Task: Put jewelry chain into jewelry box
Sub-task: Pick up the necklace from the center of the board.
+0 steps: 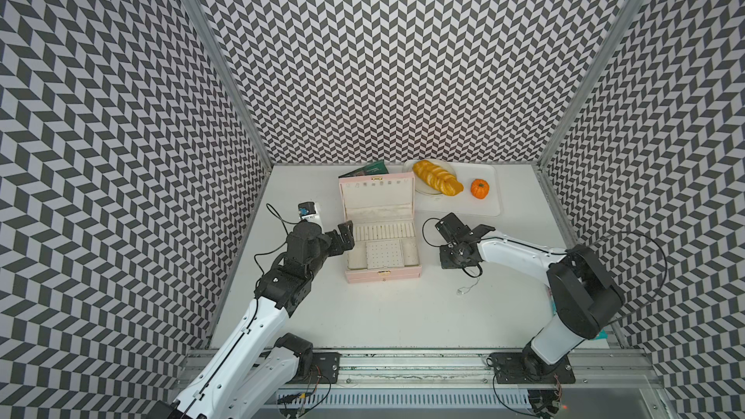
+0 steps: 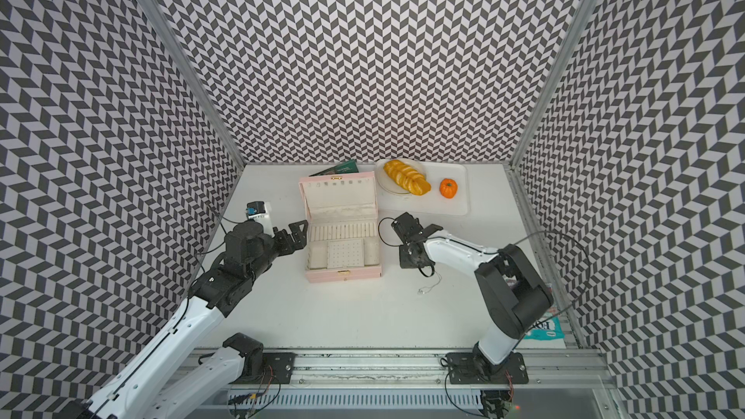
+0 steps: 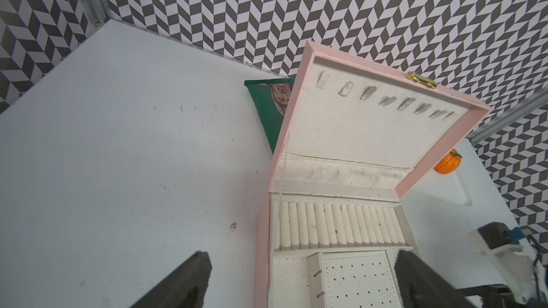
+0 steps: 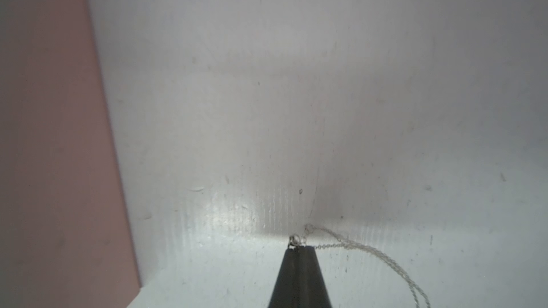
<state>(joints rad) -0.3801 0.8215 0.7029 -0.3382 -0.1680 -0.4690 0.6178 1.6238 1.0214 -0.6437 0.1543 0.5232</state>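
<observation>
The pale pink jewelry box stands open mid-table, its lid upright and its cream ring rolls and perforated panel showing. My left gripper is open at the box's left side, one finger over the table and the other over the box's inside. The thin silver jewelry chain lies on the table right of the box. My right gripper points down at the table, shut on one end of the chain. The strands trail away across the table. The box's pink side is close by.
A white tray at the back right holds a plate with braided bread and a small orange pumpkin. A green packet lies behind the box. A teal packet sits at the front right.
</observation>
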